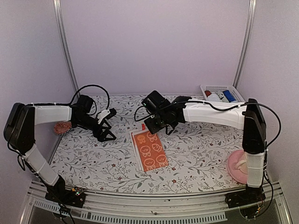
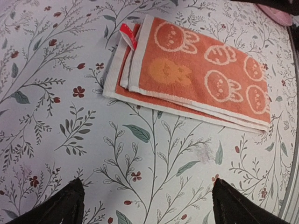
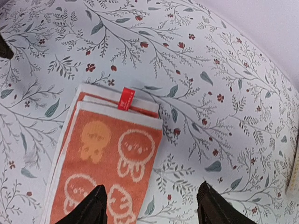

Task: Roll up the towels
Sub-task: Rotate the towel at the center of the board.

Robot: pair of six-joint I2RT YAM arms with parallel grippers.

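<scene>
You have the orange-red cloth towel with white cartoon rabbit faces [image 1: 149, 150] lying flat and folded on the floral-printed table cover [image 1: 201, 149]. Its small red tag [image 3: 126, 98] is at the end away from the arm bases. The right gripper [image 1: 160, 127] hangs over that tagged end. In its wrist view the two black fingers [image 3: 93, 207] stand apart with nothing clamped between them. One tip overlaps the towel's printed face and the other is over bare cover just beside the towel's long edge. The first tip does not touch the cloth. The left gripper [image 1: 106, 134] sits to the left of the towel, apart from it, with its jaws spread wide. From its wrist view the towel lies beyond both fingertips [image 2: 70, 205], with bare cover between. A white plastic basket [image 1: 219, 91] stands well apart from the towel, far and to its right. A pink dish [image 1: 239, 167] lies to the towel's right, near the edge.
</scene>
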